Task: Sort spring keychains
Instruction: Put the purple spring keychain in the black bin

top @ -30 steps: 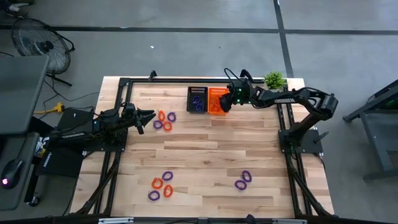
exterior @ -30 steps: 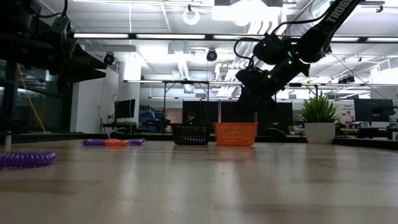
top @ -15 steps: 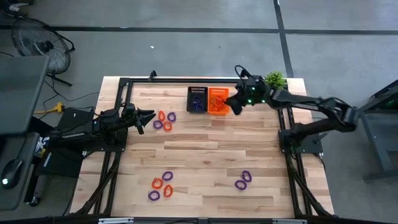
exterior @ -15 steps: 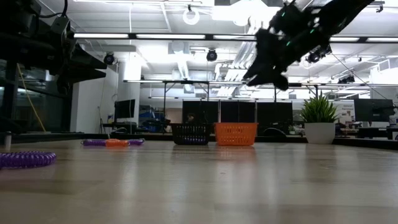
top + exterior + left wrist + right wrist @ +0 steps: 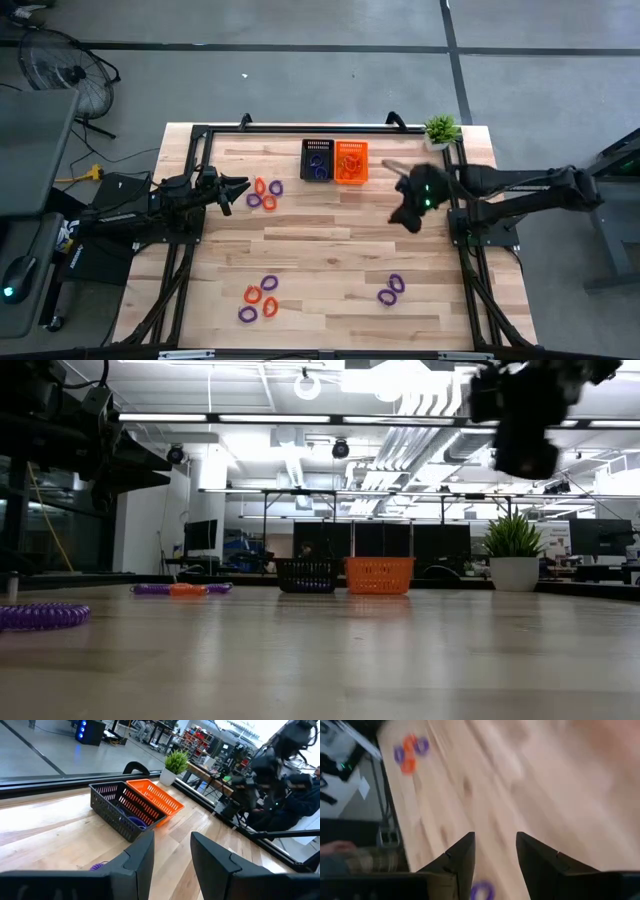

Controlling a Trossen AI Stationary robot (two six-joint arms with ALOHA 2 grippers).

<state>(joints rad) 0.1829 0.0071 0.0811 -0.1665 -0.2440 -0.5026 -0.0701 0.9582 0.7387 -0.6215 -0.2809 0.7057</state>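
sorting partly done: black basket and orange basket, top centre, hold some. spring keychains remain upper left, lower left, lower right. left gripper and right gripper: jaws apart, empty.

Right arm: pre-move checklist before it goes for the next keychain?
1. Right gripper empty, fingers apart: ok.
2. Right gripper away from the orange basket and black basket: ok.
3. Nearest loose target, purple keychains on the near right of the table, unobstructed: ok.
4. Left gripper parked open at the left edge beside the mixed keychains, out of the right arm's path: ok.
5. Exact count in each basket: cannot tell.
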